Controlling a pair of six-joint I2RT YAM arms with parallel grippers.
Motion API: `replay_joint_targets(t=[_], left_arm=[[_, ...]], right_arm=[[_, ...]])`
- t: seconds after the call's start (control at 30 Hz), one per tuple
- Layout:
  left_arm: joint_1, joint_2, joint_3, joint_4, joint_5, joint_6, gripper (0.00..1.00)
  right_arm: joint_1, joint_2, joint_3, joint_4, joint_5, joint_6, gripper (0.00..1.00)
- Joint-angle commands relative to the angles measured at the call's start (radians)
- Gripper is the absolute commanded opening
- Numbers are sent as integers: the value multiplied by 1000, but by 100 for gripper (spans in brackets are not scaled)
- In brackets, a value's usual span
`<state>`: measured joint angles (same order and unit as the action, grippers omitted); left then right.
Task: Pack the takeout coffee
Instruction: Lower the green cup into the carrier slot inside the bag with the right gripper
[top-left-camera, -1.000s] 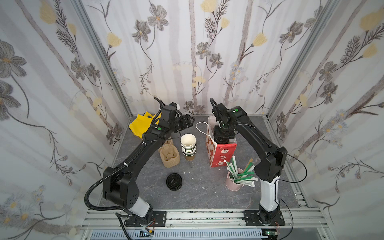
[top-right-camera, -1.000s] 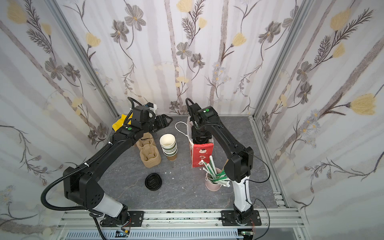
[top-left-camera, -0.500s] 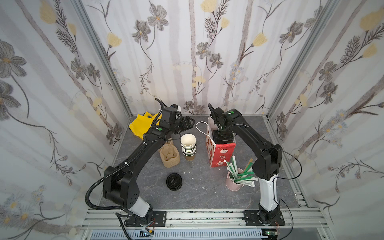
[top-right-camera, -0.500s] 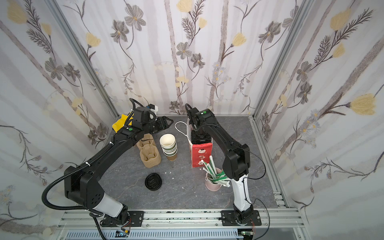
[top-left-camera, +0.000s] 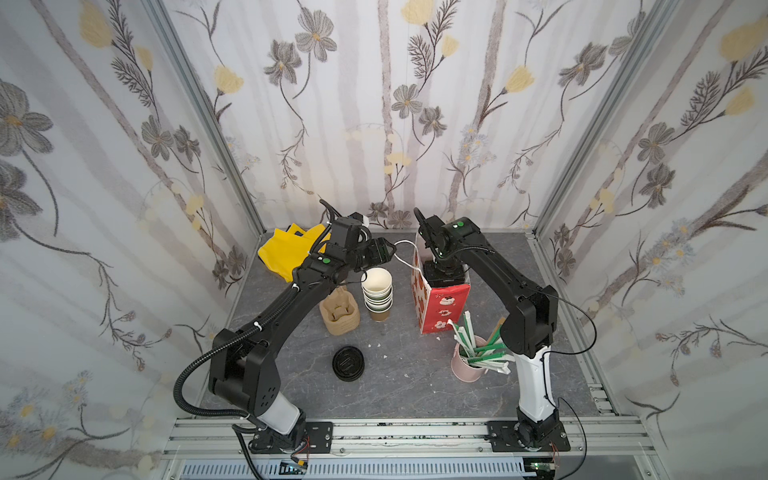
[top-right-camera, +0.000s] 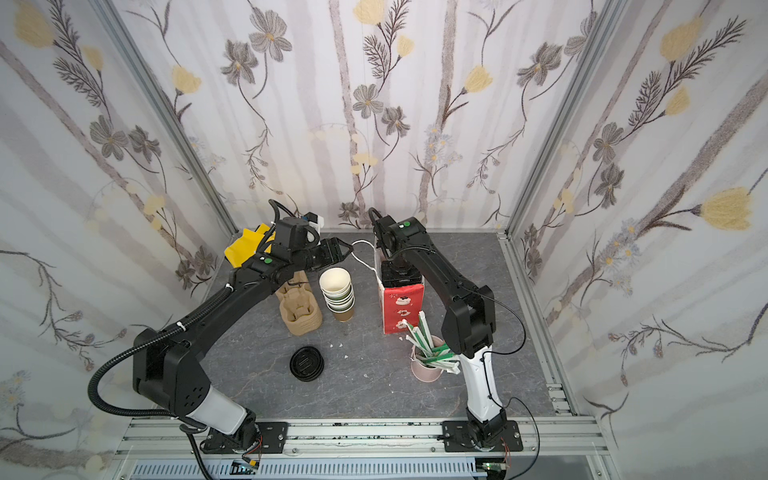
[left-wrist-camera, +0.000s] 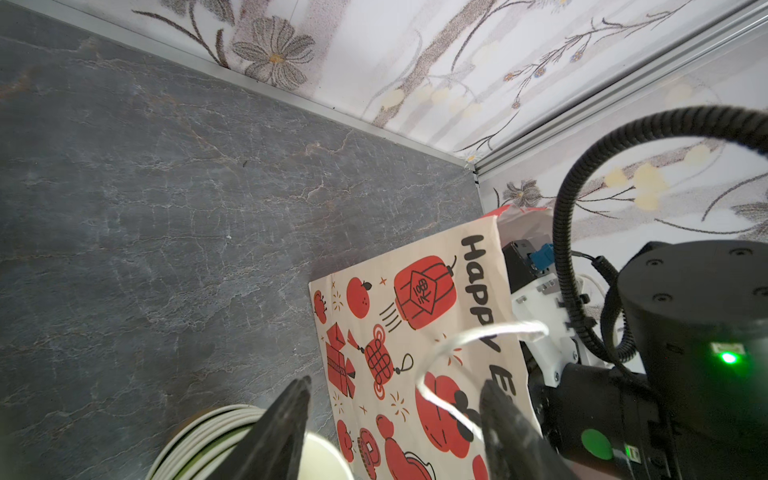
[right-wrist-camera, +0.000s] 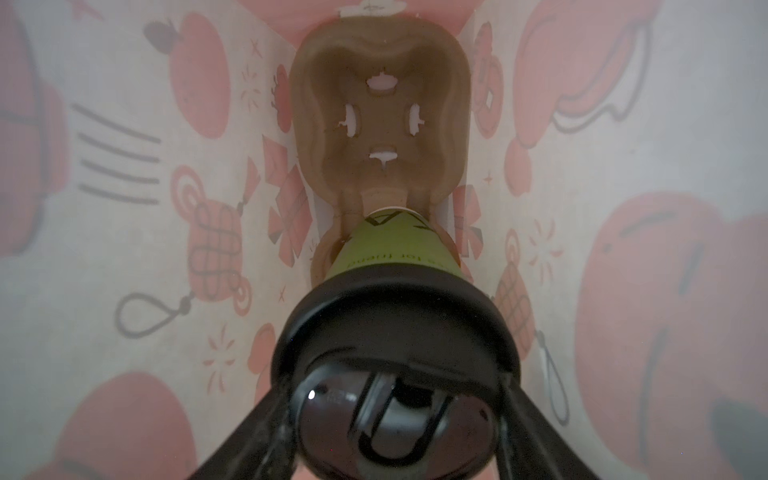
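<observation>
grey tabletop (top-left-camera: 407, 386), floral walls (top-left-camera: 374, 104), takeout coffee (right-wrist-camera: 395, 253) in bag (top-left-camera: 442, 307).

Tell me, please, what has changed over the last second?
The right gripper, shut on the takeout coffee, has sunk slightly deeper into the red bag, above the pulp carrier at its bottom. The left gripper, open at the bag's white handle, moved right, toward it. Nothing was let go. The cup stack, loose lids and pink straw cup stayed put.
</observation>
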<state>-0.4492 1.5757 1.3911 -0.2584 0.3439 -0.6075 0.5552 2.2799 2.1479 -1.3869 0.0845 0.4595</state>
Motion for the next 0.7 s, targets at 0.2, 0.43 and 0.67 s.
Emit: replay_joint_targets(t=[0.2,0.43,0.67], left_arm=[[-14,24,15,15,0,0,62],[-18,47,37,15,3,0,58],[-18,54,42,15,4,6,57]], right_arm=[[-1,0,0,31,14,-19,65],[-4,-95,-59,31,-18,-10,65],[-6,-151,-120,31,-37,-2,65]])
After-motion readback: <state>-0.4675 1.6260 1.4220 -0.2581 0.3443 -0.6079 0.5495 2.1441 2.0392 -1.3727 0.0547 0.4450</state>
